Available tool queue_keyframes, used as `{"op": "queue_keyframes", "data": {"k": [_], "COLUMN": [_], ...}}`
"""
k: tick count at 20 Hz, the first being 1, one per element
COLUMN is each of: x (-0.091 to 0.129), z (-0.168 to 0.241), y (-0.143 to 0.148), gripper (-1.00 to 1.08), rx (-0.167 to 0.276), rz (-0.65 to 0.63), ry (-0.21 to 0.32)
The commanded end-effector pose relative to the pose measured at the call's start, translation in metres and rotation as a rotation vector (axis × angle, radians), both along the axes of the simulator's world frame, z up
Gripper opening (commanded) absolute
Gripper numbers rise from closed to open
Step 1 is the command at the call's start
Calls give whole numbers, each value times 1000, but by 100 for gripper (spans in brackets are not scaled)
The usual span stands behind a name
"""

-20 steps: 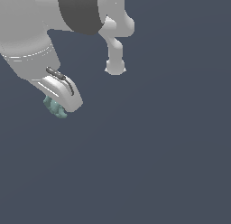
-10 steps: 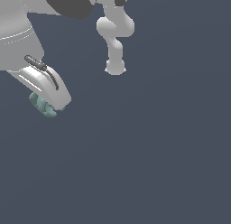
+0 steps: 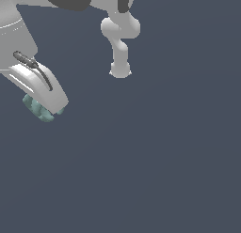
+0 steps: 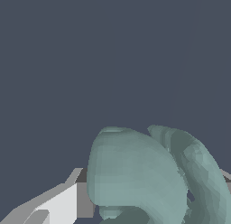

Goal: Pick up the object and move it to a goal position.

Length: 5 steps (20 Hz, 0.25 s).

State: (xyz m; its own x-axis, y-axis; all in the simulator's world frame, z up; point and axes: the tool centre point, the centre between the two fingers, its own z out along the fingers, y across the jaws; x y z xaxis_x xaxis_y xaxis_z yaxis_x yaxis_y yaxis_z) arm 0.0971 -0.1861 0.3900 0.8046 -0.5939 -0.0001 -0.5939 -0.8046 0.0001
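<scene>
In the exterior view, the hand (image 3: 44, 105) covers most of the teal lump (image 3: 38, 109); only its lower edge shows. The fingers are not visible there. The arm (image 3: 120, 37) is cut off by the frame's top and left edges. In the wrist view, the lump (image 4: 144, 178) runs past the frame edge and hides most of one finger (image 4: 54, 205).

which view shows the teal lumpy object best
The wrist view: the object fills the near field, its bumpy lobes clear, with a finger beside it. The exterior view shows only a small teal sliver poking out under the end effector, mostly hidden by the white hand.
</scene>
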Motion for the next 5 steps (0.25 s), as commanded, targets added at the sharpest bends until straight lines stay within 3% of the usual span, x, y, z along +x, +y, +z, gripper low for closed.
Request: {"op": "queue_keyframes", "data": {"k": [1,5], "x": [1,1], "z": [2,2], "y": [-1,-1], "gripper": [-100,-100], "rx": [0,0], "rz": [0,0], "ry": [0,0]}}
